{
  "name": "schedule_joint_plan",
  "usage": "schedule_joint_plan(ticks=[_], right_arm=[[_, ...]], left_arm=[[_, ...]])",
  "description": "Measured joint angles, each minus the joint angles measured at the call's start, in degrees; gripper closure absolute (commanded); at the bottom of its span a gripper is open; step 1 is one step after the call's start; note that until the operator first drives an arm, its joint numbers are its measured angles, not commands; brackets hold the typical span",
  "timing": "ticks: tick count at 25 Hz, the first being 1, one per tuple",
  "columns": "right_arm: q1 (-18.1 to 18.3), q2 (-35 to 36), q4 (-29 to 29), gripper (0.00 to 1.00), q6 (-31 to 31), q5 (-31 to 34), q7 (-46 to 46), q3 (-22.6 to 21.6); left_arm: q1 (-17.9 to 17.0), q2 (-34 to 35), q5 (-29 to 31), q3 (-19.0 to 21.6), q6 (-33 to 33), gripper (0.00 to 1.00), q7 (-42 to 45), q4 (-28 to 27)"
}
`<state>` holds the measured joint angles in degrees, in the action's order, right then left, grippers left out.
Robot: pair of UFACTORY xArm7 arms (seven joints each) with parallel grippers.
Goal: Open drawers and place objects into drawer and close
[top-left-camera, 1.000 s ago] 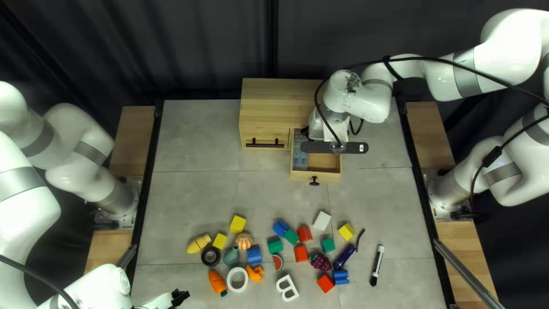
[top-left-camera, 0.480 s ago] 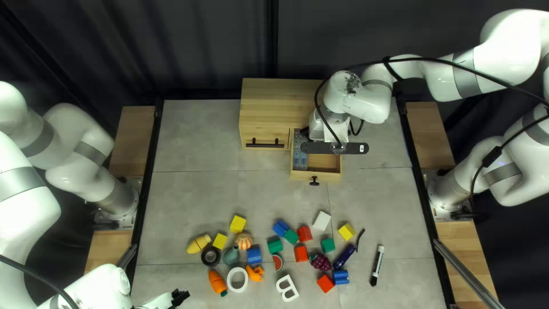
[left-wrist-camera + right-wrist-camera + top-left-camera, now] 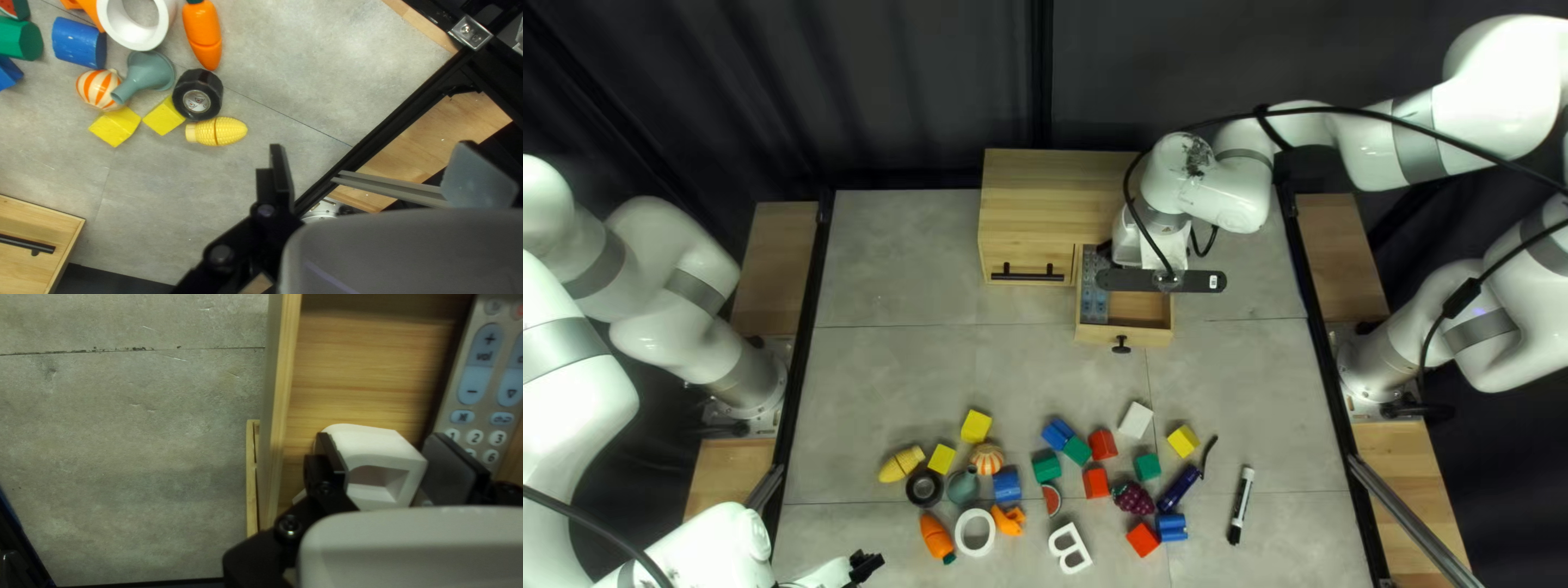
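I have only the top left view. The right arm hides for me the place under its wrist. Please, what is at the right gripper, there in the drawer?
Observer: The right wrist view shows a white block at the right gripper, between the drawer's side wall and the remote.

Operator: Thank you. And the left gripper, is it open or shut? For me it is too small.

Observer: Open, with nothing in its grasp, in the left wrist view.

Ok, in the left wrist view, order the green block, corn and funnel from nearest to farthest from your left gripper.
1. Corn, beside the black wheel.
2. Funnel, past the wheel.
3. Green block, farthest, beyond the blue cylinder.
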<state>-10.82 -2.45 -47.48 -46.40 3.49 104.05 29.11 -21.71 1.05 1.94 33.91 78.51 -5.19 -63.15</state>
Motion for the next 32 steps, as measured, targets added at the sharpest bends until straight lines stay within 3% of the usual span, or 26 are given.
schedule_joint_plan(ticks=[4,32], right_arm=[[-0.03,0.64,-0.09,0.99,0.12,-0.22,0.00,-0.02],[-0.22,3.25,-2.03,0.98,-0.82,0.82,1.63,-0.16]], left_arm=[[0.00,0.00,0.00,0.00,0.00,0.00,0.00,0.00],[0.00,0.00,0.00,0.00,0.00,0.00,0.00,0.00]])
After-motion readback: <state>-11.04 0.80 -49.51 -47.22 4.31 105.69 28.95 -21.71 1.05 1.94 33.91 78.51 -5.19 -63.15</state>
